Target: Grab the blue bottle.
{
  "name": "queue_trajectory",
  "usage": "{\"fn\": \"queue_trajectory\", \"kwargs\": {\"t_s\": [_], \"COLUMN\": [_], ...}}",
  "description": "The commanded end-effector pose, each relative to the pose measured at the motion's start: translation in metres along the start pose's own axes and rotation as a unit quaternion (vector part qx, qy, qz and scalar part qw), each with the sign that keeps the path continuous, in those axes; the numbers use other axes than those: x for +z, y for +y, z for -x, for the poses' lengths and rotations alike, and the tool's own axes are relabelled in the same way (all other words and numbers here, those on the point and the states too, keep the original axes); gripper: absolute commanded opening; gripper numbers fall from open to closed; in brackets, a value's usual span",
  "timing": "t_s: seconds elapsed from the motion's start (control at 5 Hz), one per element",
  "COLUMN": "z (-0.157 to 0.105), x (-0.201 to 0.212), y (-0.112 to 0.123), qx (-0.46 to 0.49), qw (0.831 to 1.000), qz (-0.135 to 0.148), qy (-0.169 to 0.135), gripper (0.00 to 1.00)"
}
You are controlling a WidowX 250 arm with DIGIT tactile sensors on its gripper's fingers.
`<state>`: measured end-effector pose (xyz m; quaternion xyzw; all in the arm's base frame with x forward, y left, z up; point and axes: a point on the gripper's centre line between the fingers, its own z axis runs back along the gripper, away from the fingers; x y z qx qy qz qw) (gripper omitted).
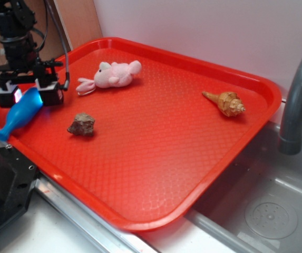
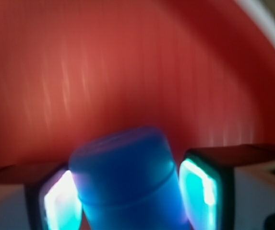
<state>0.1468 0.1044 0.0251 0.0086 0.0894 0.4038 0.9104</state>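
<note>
The blue bottle (image 1: 20, 114) lies at the left edge of the red tray (image 1: 156, 158), its narrow neck pointing down toward the rim and its wide end up between the pads of the gripper (image 1: 30, 95). In the wrist view the bottle (image 2: 127, 182) fills the gap between the two pads, which look pressed against its sides, so the gripper is clamped on it. Nearest me, the tray's textured floor overhangs a pale tabletop (image 1: 50, 234) and a grey sink basin (image 1: 266, 211). Farther in sit a brown rock (image 1: 81, 124), a spiral seashell (image 1: 226, 103) and a pink plush toy (image 1: 111, 75). A dark faucet (image 1: 297, 100) rises at right before a white wall (image 1: 203, 31).
</note>
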Motion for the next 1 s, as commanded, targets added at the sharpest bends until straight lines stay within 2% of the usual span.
{"fn": "queue_trajectory", "kwargs": {"t_s": [0.0, 0.2, 0.4, 0.6, 0.8], "z": [-0.005, -0.005, 0.005, 0.010, 0.009], "x": [0.073, 0.097, 0.121, 0.132, 0.131], "y": [-0.007, -0.020, -0.037, -0.046, -0.042], "qx": [-0.216, -0.285, -0.349, -0.358, -0.344], "qw": [0.969, 0.946, 0.919, 0.916, 0.929], "qz": [-0.029, -0.031, -0.020, 0.010, 0.035], "qy": [-0.117, -0.152, -0.182, -0.179, -0.129], "gripper": [0.00, 0.00, 0.00, 0.00, 0.00]}}
